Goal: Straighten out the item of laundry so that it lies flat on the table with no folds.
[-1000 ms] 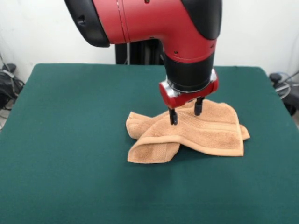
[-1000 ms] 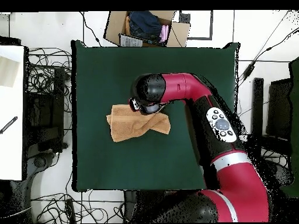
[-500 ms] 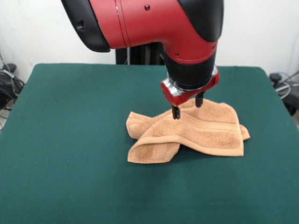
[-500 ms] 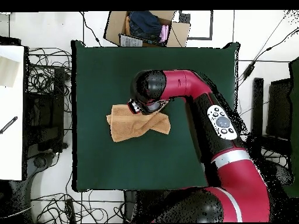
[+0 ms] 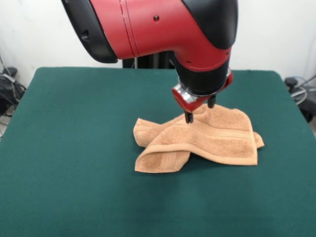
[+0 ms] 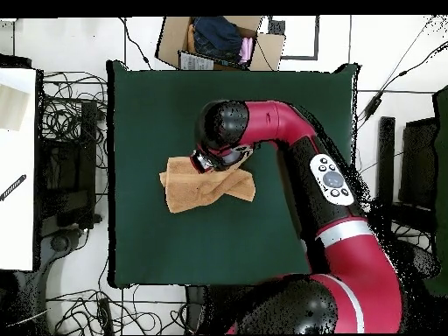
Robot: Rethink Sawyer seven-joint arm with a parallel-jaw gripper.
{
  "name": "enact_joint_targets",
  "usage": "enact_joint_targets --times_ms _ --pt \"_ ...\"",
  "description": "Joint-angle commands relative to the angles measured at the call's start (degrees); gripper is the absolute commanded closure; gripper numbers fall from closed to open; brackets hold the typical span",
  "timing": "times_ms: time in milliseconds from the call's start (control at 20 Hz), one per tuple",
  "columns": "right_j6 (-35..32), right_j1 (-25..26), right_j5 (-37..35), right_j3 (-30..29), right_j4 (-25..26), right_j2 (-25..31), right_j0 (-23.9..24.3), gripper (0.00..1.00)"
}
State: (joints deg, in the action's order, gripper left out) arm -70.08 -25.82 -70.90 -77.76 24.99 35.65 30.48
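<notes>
The item of laundry [image 5: 207, 138] [image 6: 197, 188] is an orange-tan towel lying crumpled near the middle of the green table [image 5: 74, 148] [image 6: 175, 105], with a fold running across it and one flap doubled over at the front. My gripper [image 5: 199, 110] hangs open just above the towel's far part, holding nothing. In the overhead view the arm's head covers the gripper [image 6: 214, 163] and the towel's edge under it.
A cardboard box [image 6: 219, 42] with clothes stands beyond the table's top edge in the overhead view. Cables and equipment lie on the floor around the table. A white surface [image 6: 17, 166] flanks the left side.
The gripper has drawn back a little toward the far side. The towel has not moved.
</notes>
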Motion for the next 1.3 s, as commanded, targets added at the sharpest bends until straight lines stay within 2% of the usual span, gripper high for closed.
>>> enact_joint_targets --times_ms 50,400,1300 --pt "14.2 1.6 -6.9 3.6 -0.3 4.5 0.0 0.00" --pt "14.5 2.8 -8.0 6.7 0.1 4.6 -1.1 0.00" --pt "15.7 2.0 -9.1 9.0 1.2 4.4 -1.4 0.00"
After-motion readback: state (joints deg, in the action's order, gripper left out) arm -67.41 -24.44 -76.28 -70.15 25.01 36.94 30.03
